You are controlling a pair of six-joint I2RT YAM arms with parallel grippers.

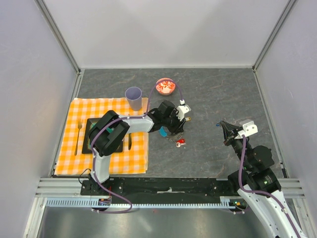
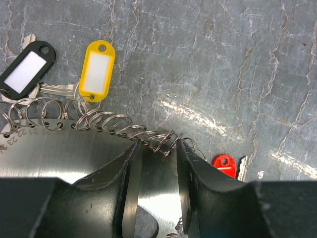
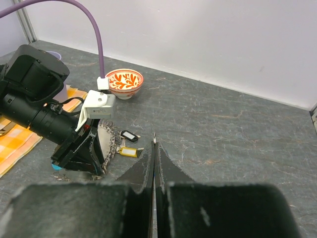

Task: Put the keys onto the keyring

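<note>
The keyring (image 2: 119, 124) is a row of metal split rings strung along the edge of a shiny numbered plate (image 2: 74, 153). My left gripper (image 2: 157, 146) lies over that plate with its jaws apart and the plate's face filling the gap; whether they grip it I cannot tell. Keys with a black tag (image 2: 26, 68) and a yellow tag (image 2: 97, 71) hang from the rings. A red-headed key (image 2: 224, 164) lies loose on the table. In the right wrist view the plate (image 3: 105, 141) stands tilted. My right gripper (image 3: 154, 141) is shut, apart at the right, with a thin metal sliver showing at its tips.
A red-and-white bowl (image 1: 166, 86) and a lilac cup (image 1: 133, 97) stand behind the left arm. An orange checked cloth (image 1: 69, 158) on the left carries a fork (image 1: 79, 136) and a dark tray (image 1: 90, 130). White walls enclose the grey table.
</note>
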